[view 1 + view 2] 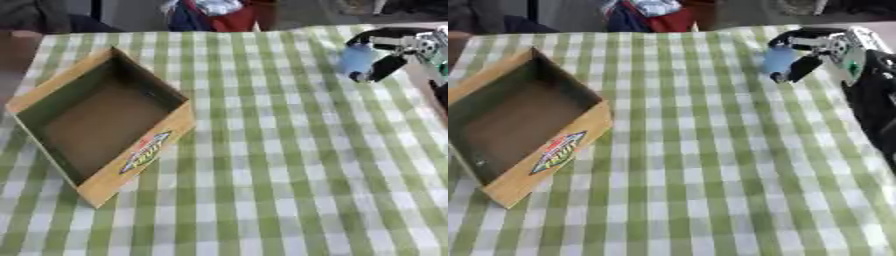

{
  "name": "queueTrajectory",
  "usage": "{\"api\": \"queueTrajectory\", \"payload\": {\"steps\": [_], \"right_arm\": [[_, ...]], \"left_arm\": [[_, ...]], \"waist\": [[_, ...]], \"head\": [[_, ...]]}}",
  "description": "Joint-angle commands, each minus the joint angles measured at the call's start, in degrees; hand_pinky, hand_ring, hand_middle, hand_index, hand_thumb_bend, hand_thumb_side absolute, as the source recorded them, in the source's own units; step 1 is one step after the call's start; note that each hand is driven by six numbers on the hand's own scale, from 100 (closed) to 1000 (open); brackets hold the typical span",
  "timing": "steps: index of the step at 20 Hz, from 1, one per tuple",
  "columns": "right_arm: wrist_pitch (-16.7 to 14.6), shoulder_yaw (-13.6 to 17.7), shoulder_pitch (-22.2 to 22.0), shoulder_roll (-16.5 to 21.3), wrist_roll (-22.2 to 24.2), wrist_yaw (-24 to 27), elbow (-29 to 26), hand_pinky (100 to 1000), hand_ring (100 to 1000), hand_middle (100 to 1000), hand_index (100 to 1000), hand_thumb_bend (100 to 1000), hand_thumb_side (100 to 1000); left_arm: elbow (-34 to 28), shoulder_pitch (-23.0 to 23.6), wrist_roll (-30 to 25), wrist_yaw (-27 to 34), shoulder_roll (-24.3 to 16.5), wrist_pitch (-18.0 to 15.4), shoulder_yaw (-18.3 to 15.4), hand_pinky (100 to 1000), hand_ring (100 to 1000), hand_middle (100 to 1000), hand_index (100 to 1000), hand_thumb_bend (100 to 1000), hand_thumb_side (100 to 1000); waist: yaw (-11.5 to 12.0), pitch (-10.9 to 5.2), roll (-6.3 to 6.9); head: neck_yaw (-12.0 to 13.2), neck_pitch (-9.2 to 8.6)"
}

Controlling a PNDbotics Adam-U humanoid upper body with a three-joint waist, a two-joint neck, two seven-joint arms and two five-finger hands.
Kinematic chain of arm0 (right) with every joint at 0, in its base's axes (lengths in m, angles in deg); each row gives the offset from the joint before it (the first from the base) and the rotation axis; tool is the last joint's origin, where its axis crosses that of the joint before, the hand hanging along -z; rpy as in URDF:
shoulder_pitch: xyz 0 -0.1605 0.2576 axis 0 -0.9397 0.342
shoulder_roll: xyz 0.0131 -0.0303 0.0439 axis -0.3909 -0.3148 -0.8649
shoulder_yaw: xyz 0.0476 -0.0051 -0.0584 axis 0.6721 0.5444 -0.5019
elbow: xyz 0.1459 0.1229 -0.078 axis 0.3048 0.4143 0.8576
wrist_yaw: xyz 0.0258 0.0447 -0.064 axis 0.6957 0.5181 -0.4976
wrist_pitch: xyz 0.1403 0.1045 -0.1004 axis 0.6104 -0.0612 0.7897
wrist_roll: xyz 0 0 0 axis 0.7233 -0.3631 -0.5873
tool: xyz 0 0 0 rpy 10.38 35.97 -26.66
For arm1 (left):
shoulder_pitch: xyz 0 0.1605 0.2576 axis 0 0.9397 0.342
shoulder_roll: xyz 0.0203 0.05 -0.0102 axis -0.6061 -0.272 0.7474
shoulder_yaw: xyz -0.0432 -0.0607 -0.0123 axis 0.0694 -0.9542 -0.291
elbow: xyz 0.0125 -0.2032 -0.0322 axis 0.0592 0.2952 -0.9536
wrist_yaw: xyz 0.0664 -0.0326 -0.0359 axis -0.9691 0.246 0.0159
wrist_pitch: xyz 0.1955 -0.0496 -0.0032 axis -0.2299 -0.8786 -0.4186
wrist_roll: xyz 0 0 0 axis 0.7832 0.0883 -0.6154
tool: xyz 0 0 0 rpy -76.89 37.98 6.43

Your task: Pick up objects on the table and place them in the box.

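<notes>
Box (131, 165) empty at left; right hand (815, 50) grips blue object (779, 59) far right

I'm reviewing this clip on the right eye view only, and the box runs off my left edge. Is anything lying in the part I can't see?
Observer: The left eye view shows the box whole, left corner included. Its floor there is bare brown, with nothing in it.
Operator: And outside that corner, is any object waiting on the table?
Observer: Only a narrow strip of the green checked cloth shows past the corner, with nothing on it. The one object I see is the pale blue thing that the right hand has its fingers curled round, and your view shows that too.
</notes>
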Motion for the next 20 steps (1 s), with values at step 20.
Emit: {"api": "queueTrajectory", "payload": {"steps": [20], "right_arm": [[-0.4,1.0,1.4,3.3,-2.2,1.2,-0.2,939,1000,1000,1000,267,310]], "left_arm": [[-1.1,-0.8,-0.3,0.1,-0.9,-0.2,0.1,651,535,605,760,100,657]], "waist": [[0.3,-1.14,-0.10]], "head": [[-0.7,-0.87]]}}
